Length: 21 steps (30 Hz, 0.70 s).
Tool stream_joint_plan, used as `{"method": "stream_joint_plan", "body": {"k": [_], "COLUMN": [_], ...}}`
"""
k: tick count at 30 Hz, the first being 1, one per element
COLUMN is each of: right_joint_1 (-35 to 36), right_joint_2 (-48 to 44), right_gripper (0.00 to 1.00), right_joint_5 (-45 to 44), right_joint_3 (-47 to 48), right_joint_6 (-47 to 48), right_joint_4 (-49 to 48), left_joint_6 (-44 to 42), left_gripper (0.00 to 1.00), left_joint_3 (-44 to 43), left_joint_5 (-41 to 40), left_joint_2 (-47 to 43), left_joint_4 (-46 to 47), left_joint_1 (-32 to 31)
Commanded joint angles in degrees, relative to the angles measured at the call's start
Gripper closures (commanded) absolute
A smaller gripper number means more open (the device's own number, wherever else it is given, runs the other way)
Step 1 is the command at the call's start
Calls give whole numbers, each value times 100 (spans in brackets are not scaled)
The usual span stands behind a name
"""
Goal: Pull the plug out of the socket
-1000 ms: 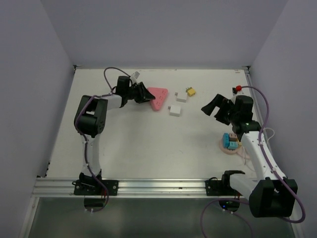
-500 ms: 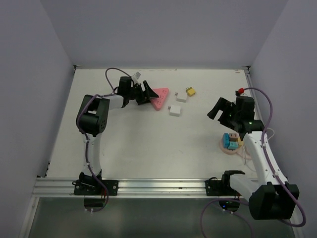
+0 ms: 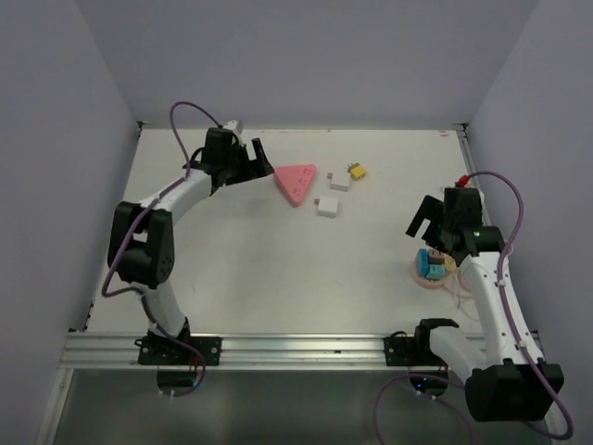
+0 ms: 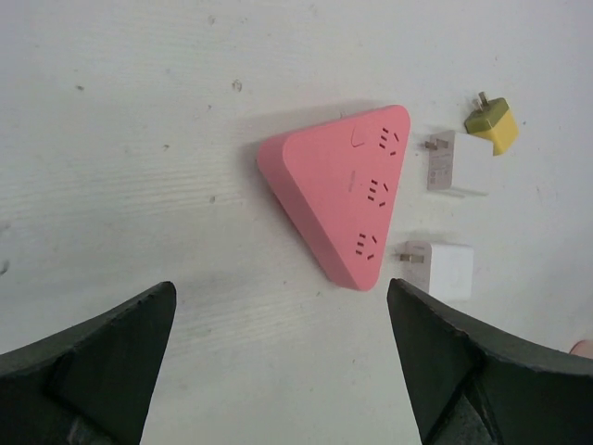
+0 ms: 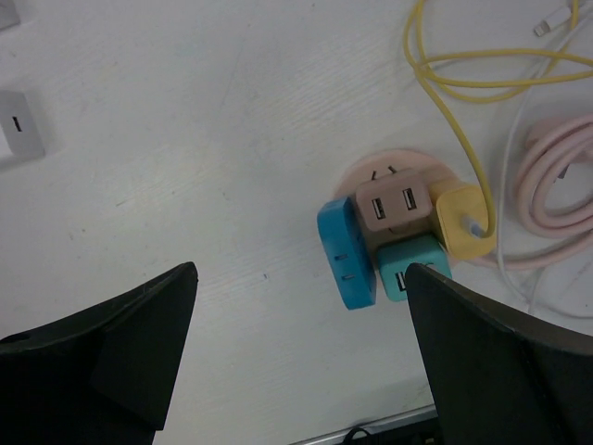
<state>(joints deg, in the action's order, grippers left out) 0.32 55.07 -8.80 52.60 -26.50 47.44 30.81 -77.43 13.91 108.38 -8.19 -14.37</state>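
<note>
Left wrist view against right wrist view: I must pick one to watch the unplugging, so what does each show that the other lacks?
Only the left wrist: the empty pink triangular socket, two white plugs and a yellow plug loose beside it. Only the right wrist: the round socket holding four plugs, a yellow cable, a pink cable. Both: white table; left gripper and right gripper each open; a white block at the right view's edge may be a white plug.
</note>
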Motion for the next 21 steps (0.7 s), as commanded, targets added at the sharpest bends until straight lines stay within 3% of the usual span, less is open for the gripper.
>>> {"method": "stream_joint_plan", "body": {"k": [1,6,11,15,21], "right_joint_1": [-5,-5,-5,-5,-5], "right_joint_2": [65,162,478,645,759], "right_gripper": [1,1,1,2,5], "right_joint_5": [-490,-869,-265,238,45], "right_joint_3": [277,198,58,-249,-504], "right_joint_6": [14,49,136,207,312], "right_joint_4": [424,371,161,-68,-191], "left_joint_6": [-742,-1129,-1428,-1578,-1710], "left_gripper": [0,0,0,0,0], "left_joint_3": [341,1404,2326,2838,3173], "left_joint_5": [-854,-925,-873,-1030,-1224], "left_joint_2": [-1211,-2767,-3962,-4500,-4703], "left_joint_4": [-727,-790,-825,-772,-710], "left_joint_1": [-13,-22,-13,-13,-13]}}
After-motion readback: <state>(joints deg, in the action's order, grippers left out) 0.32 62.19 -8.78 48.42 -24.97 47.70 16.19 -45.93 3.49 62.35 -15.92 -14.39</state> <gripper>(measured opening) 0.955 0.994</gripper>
